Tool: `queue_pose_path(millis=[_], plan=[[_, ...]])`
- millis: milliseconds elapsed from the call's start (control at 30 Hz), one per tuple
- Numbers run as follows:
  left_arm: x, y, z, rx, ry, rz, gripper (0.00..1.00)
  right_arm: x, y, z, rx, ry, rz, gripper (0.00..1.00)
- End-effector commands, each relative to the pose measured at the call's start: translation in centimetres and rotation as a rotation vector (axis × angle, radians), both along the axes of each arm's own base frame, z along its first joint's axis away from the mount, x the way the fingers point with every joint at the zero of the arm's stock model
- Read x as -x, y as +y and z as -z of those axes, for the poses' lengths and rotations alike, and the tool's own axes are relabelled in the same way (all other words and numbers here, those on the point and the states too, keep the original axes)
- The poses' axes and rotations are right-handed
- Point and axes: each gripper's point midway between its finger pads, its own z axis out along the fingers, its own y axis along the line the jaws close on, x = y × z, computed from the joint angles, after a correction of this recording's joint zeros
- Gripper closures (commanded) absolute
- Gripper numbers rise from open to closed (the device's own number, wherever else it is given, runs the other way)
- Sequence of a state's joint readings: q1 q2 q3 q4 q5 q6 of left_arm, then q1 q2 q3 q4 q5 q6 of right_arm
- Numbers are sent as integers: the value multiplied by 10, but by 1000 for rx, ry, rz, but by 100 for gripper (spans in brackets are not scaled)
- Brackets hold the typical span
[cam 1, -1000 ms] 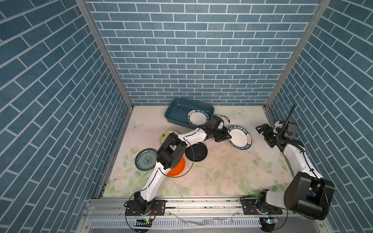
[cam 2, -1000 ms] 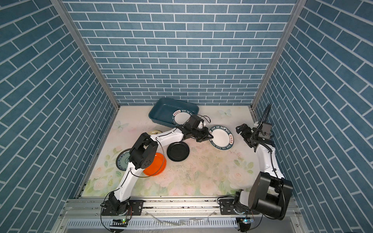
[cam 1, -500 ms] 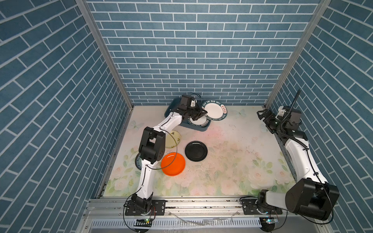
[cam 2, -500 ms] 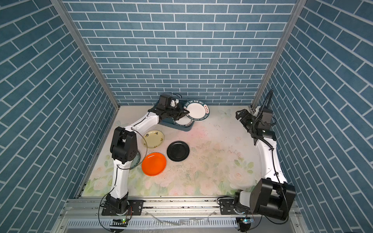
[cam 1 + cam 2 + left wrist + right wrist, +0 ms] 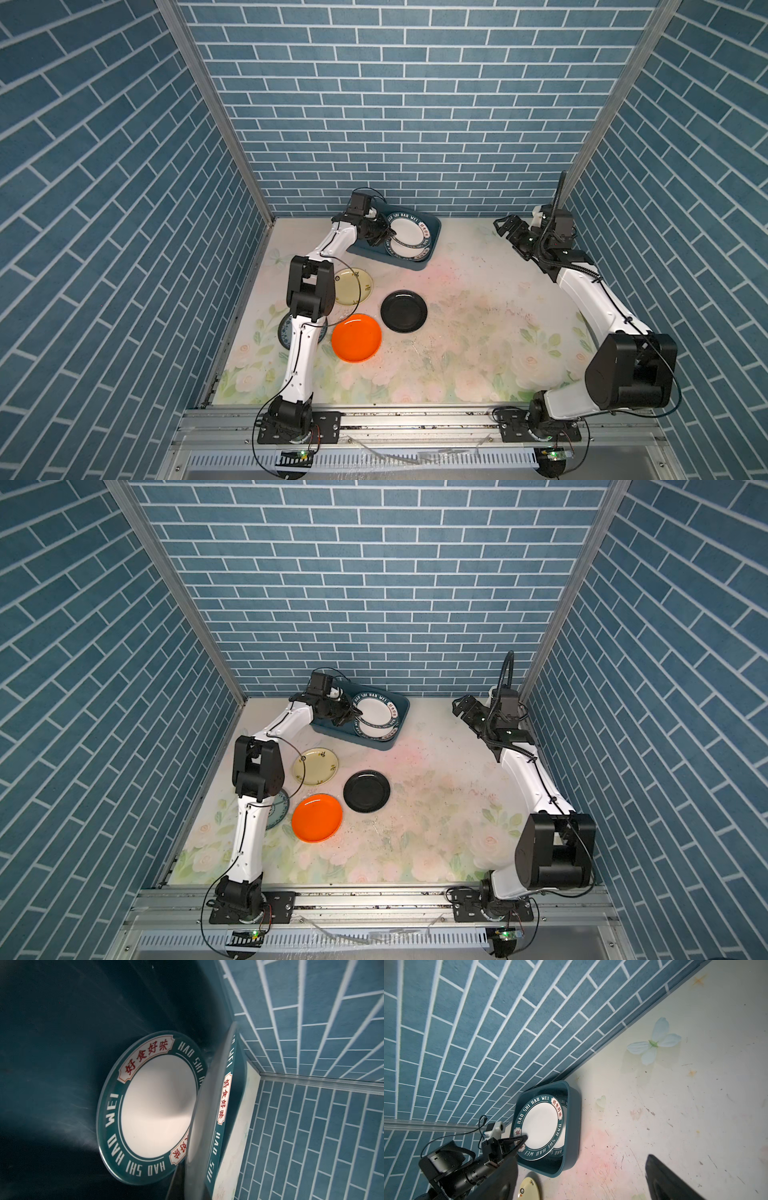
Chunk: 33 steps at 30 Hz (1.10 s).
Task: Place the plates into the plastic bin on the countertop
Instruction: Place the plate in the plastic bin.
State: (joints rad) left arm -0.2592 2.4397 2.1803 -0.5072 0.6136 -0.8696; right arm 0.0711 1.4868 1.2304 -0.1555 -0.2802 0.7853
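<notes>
Pinches, with the left gripper (image 5: 385, 237) closed tight, the left edge of a glossy white round plate with a lettered dark-teal rim (image 5: 409, 230). Holds it inside the dark teal-blue rectangular plastic bin (image 5: 434, 232), over a second white lettered plate (image 5: 155, 1109) that lies flat on the bin's floor, and overlaps that one toward the far side. Cannot tell whether the free edge already touches the plate below.

Reads as the placing step for this plate, close to its end. Calls next for lowering the last bit, opening the jaws, then drawing the fingers up and back to the left, clear of the bin wall, without dragging the plate along.

Shows on the held plate a plain white centre, white Latin letters around the teal band and red characters in cream panels. Looks rigid and slick, so likely to slide on the plate beneath.

Holds the right gripper (image 5: 506, 226) open and empty near the far right corner, well apart from the bin.

Has the bin at the far edge of the pale rose-printed countertop (image 5: 478, 332), left of centre. Leaves four plates out, nearer and to the left:
- a pale yellow round plate (image 5: 353, 286)
- a black round plate (image 5: 404, 311)
- an orange round plate (image 5: 356, 343)
- a teal patterned round plate (image 5: 284, 332), mostly hidden under the left arm (image 5: 303, 357)
</notes>
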Motion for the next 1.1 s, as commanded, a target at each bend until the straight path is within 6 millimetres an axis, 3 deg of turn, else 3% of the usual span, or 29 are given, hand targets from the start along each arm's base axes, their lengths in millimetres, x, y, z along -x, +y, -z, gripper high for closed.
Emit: queue_pose_path(millis=[0,267,367,467,667,833,1067], plan=[[2,-4,-3,-19,-15,50,98,-12,-2,-16,-17,-43,39,5],[-10,-6,17,-16,1,24,95,-17,-2,-9,-11,-23,42,5],[-13,-11,17,-12,-7,27,88,-18,-3,-7,-6,-12,47,5],[-11,-16,18,-24,-3,39,74,-18,-4,-5,-5,-8,49,5],[-1,-15,25,-66,30,52,54,-22,-2,0,-7,5,42,5],[9,0,25,-176,50,59,39,-25,-1,5,-9,16,37,5],[17,16,20,-288,38,79,28,-28,2,8,-16,22,26,5]])
